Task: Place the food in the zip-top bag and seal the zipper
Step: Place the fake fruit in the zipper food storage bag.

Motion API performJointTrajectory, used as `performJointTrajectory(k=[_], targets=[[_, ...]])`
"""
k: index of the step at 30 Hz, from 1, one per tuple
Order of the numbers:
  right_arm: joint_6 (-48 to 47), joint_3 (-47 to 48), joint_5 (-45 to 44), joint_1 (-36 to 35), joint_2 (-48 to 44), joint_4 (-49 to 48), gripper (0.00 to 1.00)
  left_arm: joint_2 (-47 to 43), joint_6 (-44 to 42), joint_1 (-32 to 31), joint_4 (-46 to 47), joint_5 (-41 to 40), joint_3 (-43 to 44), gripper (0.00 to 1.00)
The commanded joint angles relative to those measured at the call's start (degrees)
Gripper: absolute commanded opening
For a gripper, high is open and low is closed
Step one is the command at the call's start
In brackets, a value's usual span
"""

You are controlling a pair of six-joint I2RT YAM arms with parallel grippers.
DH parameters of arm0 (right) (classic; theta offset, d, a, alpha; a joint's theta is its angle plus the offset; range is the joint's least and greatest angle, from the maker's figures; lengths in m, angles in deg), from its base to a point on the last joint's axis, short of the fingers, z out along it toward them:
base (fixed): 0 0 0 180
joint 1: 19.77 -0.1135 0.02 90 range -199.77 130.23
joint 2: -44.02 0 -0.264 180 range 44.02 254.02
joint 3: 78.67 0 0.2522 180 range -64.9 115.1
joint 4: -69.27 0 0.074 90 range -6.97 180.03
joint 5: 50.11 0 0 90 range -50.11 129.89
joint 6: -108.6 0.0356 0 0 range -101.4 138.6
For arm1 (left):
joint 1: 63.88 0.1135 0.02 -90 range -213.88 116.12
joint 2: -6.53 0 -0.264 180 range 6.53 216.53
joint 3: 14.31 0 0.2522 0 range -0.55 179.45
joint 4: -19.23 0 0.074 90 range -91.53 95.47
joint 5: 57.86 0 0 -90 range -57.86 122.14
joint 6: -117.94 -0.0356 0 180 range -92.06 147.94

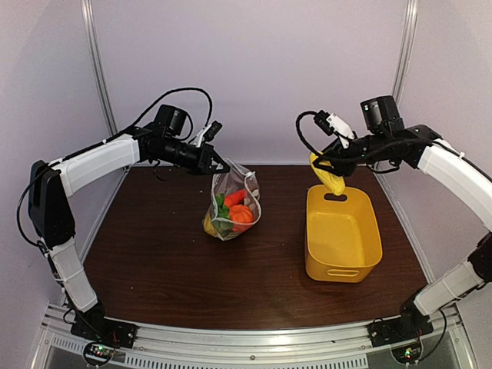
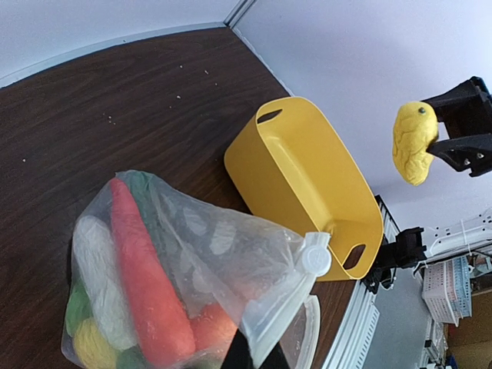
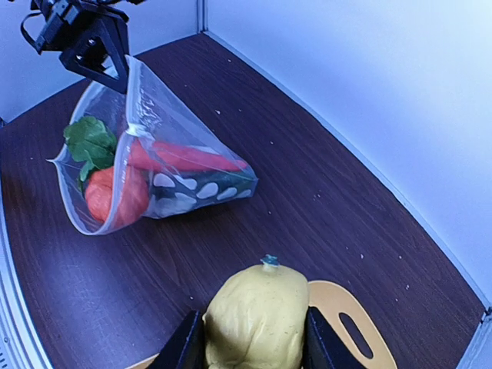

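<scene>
The clear dotted zip-top bag (image 1: pixel 233 204) rests on the table with its top corner lifted. It holds several toy vegetables: an orange carrot (image 2: pixel 146 284), white, green and yellow pieces. My left gripper (image 1: pixel 219 167) is shut on the bag's zipper edge (image 2: pixel 280 315), near the white slider tab (image 2: pixel 315 260). My right gripper (image 1: pixel 332 171) is shut on a yellow toy vegetable (image 3: pixel 257 319) and holds it in the air above the far end of the yellow basket (image 1: pixel 342 234). The bag's mouth gapes open in the right wrist view (image 3: pixel 127 165).
The yellow basket (image 2: pixel 307 177) stands right of the bag and looks empty. Walls close the table at the back and both sides. A metal rail (image 1: pixel 246 342) runs along the near edge.
</scene>
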Motion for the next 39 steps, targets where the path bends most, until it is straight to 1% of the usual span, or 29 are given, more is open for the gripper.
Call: performJointTrajectory(k=[1, 4, 9, 11, 14, 17, 21, 25, 28, 32, 35, 39], targets=[[-0.01, 8.12, 5.77, -4.57, 4.57, 0.05, 0.3, 0.6, -0.03, 0.45, 1.75, 2.41, 0.05, 0.0], [-4.57, 16.79, 5.78, -8.91, 8.81, 3.48, 0.3, 0.6, 0.19, 0.58, 2.3, 4.39, 0.05, 0.0], [-8.39, 23.03, 6.55, -16.91, 13.78, 1.94, 0.31, 1.15, 0.31, 0.66, 1.94, 7.86, 1.5, 0.0], [-11.07, 24.2, 6.94, -20.05, 14.74, 1.39, 0.33, 1.19, 0.95, 0.67, 1.88, 9.69, 2.24, 0.0], [-14.6, 28.35, 5.83, -23.9, 17.67, 2.67, 0.33, 1.53, 1.01, 0.58, -0.4, 10.68, 3.92, 0.0], [-16.28, 31.53, 5.36, -26.37, 20.41, 1.94, 0.33, 1.41, 0.73, 0.51, -3.52, 10.23, 5.64, 0.0], [-19.53, 34.64, 5.1, -29.26, 23.7, 1.32, 0.33, -1.01, 0.45, 0.49, -5.02, 10.11, 4.04, 0.0], [-22.37, 37.64, 5.29, -31.57, 26.68, 0.69, 0.33, -2.07, -2.31, 0.49, -10.07, 12.65, 4.56, 0.0], [-23.64, 39.66, 9.13, -32.38, 28.89, 1.07, 0.35, -2.92, -4.91, 0.49, -13.54, 13.12, 5.04, 0.0], [-27.11, 42.07, 10.88, -34.82, 31.88, 3.26, 0.35, -3.78, -8.33, 0.49, -17.21, 15.23, 5.68, 0.0], [-31.24, 42.65, 9.6, -37.09, 33.24, 4.94, 0.36, -3.87, -10.46, 0.45, -20.01, 17.54, 7.07, 0.0], [-36.27, 41.75, 5.38, -39.19, 34.3, 5.64, 0.36, -4.91, -11.91, -0.13, -22.21, 18.71, 7.98, 0.0]])
